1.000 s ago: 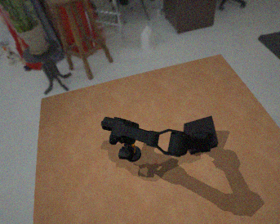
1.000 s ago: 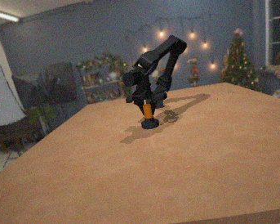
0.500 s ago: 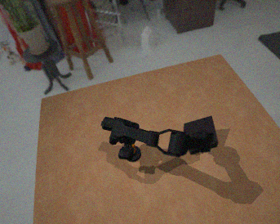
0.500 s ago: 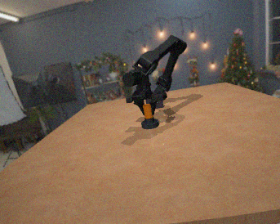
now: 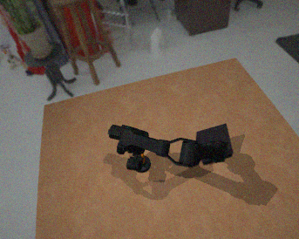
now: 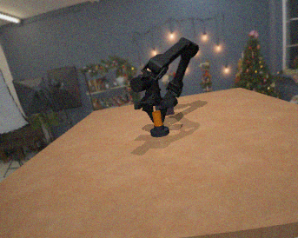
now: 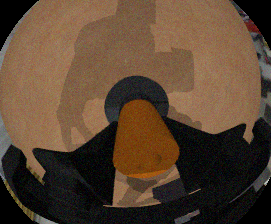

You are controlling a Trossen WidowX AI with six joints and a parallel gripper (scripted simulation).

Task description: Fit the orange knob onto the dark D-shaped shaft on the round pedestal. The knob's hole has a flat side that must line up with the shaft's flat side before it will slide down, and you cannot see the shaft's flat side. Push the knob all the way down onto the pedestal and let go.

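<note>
Standing slightly open about the knob with the gripper (image 5: pixel 139 158) (image 6: pixel 157 117) (image 7: pixel 139 123), fingers unclenched and flanking both sides. Showing between them as the orange knob (image 5: pixel 143 157) (image 6: pixel 157 118) (image 7: pixel 145 142): upright, above the middle of the round pedestal (image 5: pixel 144 168) (image 6: pixel 160 133) (image 7: pixel 136 86), looking like a plain tall cylinder from outside and flaring toward the lens in the wrist view, with a brighter crescent along the near rim and small dark spots just above. Hiding the shaft and the hole's flat side completely; leaving the seating depth impossible to tell. Shrinking to a thin orange sliver from the top, mostly covered by the black arm (image 5: pixel 140 140) (image 6: pixel 181 69). Blending dark fingers into dark housing there, with grain blurring the edges. Spreading beneath the dark, smooth, disc-shaped pedestal as a tan, finely mottled tabletop (image 5: pixel 78 196) (image 6: pixel 164 182) (image 7: pixel 36 75), carrying angular brown shadows.
</note>
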